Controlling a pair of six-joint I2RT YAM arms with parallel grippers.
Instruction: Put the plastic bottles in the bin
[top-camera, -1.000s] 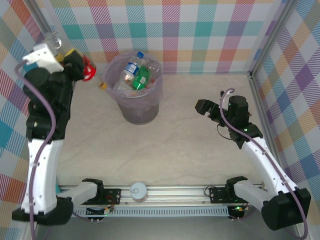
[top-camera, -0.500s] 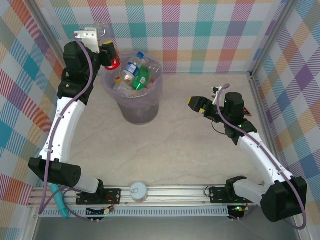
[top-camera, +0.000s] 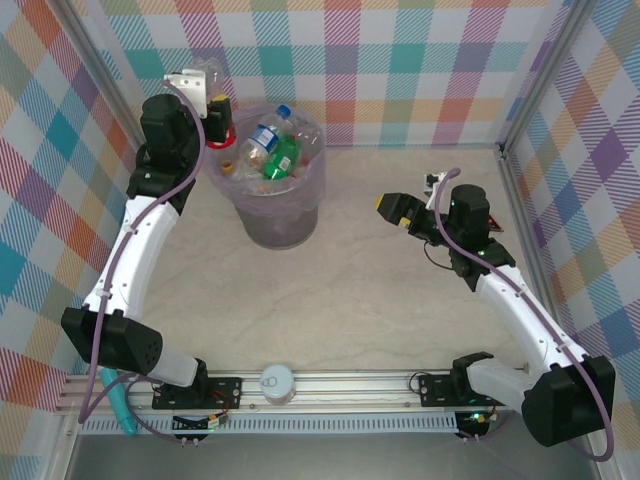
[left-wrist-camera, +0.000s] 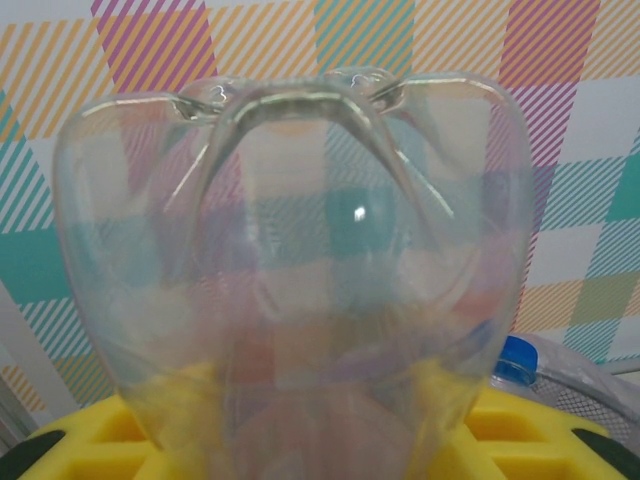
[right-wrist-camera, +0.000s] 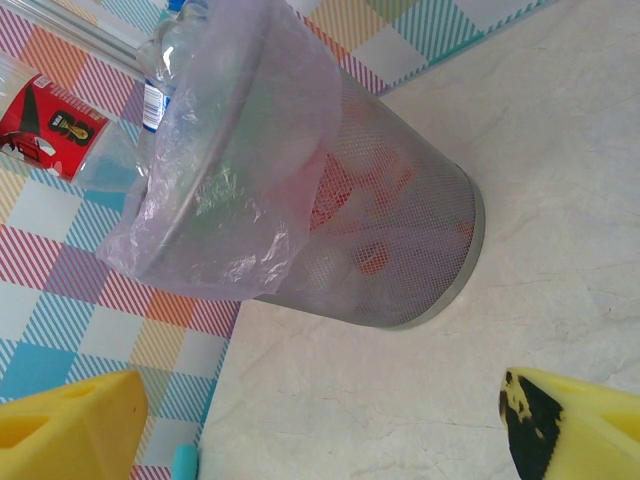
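We see the left tool (top-camera: 218, 112) clamped on a clear bottle (top-camera: 207, 70) and holding it up at the far left rim of the bin (top-camera: 300, 215). In the left wrist view the bottle's see-through base stands between the yellow pads, with the checked wall behind it. The bin stands on the table (top-camera: 380, 300) near the far wall. It is lined with a lilac bag (right-wrist-camera: 230, 200) and piled with bottles, among them a blue-labelled bottle (top-camera: 262, 135) and a green bottle (top-camera: 286, 157). The right tool (top-camera: 393, 208) hangs over the table well to the right of the bin, facing it, its yellow pads wide apart and gripping nothing. A white canister (top-camera: 277, 382) stands at the near edge between the arm bases.
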